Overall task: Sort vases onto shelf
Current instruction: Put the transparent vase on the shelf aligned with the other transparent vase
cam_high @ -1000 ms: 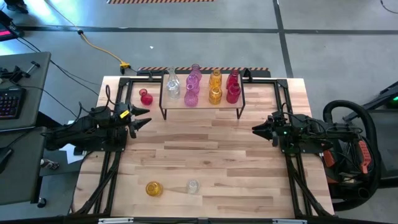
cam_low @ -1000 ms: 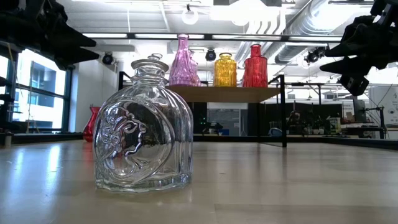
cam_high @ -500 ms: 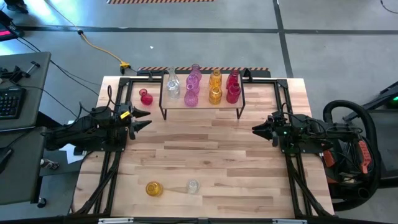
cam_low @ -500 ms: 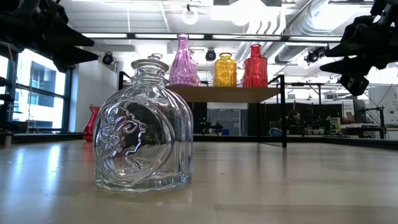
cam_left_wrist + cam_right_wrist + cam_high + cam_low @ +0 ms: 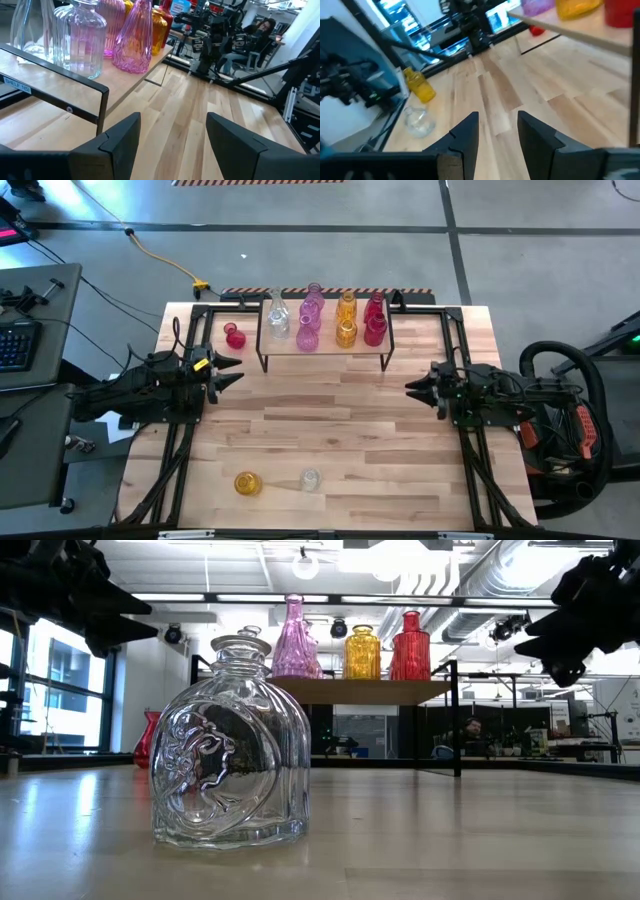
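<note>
The shelf stands at the table's far side on thin black legs. Several vases stand on it: clear, pink, amber, red. A red vase stands upright on the table left of the shelf. An amber vase and a clear vase sit near the near edge; the clear vase rests on its base. My left gripper hovers open, left of the shelf's front. My right gripper hovers open at the right.
Bare wooden tabletop lies between the two arms and in front of the shelf. The shelf's black wire leg is close ahead of my left gripper. A person sits in the room beyond the table.
In the low view my left gripper has not moved. My right gripper has turned slightly. No vase has moved.
</note>
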Controlling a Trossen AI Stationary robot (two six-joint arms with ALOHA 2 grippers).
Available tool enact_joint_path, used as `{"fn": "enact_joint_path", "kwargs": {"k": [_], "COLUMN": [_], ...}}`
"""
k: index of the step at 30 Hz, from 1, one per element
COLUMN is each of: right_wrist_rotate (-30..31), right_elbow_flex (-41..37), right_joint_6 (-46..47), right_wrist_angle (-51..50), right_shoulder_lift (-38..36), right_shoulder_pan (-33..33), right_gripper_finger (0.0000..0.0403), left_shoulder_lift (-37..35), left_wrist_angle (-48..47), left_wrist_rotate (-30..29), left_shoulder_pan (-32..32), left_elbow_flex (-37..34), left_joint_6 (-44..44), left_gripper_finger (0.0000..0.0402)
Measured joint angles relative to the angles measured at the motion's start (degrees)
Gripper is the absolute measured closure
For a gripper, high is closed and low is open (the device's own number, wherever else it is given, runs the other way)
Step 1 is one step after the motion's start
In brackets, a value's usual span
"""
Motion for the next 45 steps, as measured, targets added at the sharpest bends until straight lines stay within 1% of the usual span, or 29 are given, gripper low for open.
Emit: {"fn": "enact_joint_path", "kwargs": {"k": [4,5,8,12,15,20,24,26,29,32,37,41,45], "right_wrist_rotate": [5.0,6.0,7.5,9.5,10.1,13.4,17.7,18.7,17.0,14.6,14.2,14.1,13.2], "right_elbow_flex": [0.0,0.0,0.0,0.0,0.0,0.0,0.0,0.0,0.0,0.0,0.3,4.5,11.6], "right_joint_6": [0.3,1.9,12.5,24.0,30.0,31.5,31.6,34.2,38.4,38.9,37.8,38.3,38.2], "right_wrist_angle": [1.0,1.6,4.7,8.6,9.4,10.2,11.0,11.4,14.5,20.5,35.9,37.1,37.0], "right_shoulder_lift": [0.0,0.0,0.0,0.0,0.0,0.0,0.0,0.0,0.1,1.2,7.4,16.5,28.7], "right_shoulder_pan": [0.0,0.0,0.0,0.0,0.0,0.0,0.0,0.0,0.0,0.0,0.0,0.8,2.1], "right_gripper_finger": [0.0285,0.0285,0.0285,0.0285,0.0285,0.0285,0.0285,0.0285,0.0285,0.0285,0.0285,0.0285,0.0285], "left_shoulder_lift": [0.0,0.0,0.0,0.0,0.0,0.0,0.0,0.0,0.0,0.0,0.0,0.0,0.0], "left_wrist_angle": [0.0,0.0,0.0,-0.1,-0.1,-0.2,-0.2,-0.3,-0.5,-0.6,-0.6,-0.6,-0.6], "left_wrist_rotate": [-0.5,-0.8,-1.0,-1.0,-1.0,-1.0,-1.0,-1.0,-1.0,-1.0,-0.9,-0.9,-0.9], "left_shoulder_pan": [0.0,0.0,0.0,0.0,0.0,0.0,0.0,0.0,0.0,0.0,0.0,0.0,0.0], "left_elbow_flex": [0.0,0.0,0.0,0.0,0.0,0.0,0.0,0.0,0.0,0.0,0.0,0.0,0.0], "left_joint_6": [0.0,0.0,-0.2,-3.7,-6.6,-11.3,-14.0,-14.6,-14.5,-14.5,-14.5,-14.7,-14.8], "left_gripper_finger": [0.0183,0.0183,0.0183,0.0183,0.0183,0.0183,0.0183,0.0183,0.0183,0.0183,0.0183,0.0183,0.0183]}}
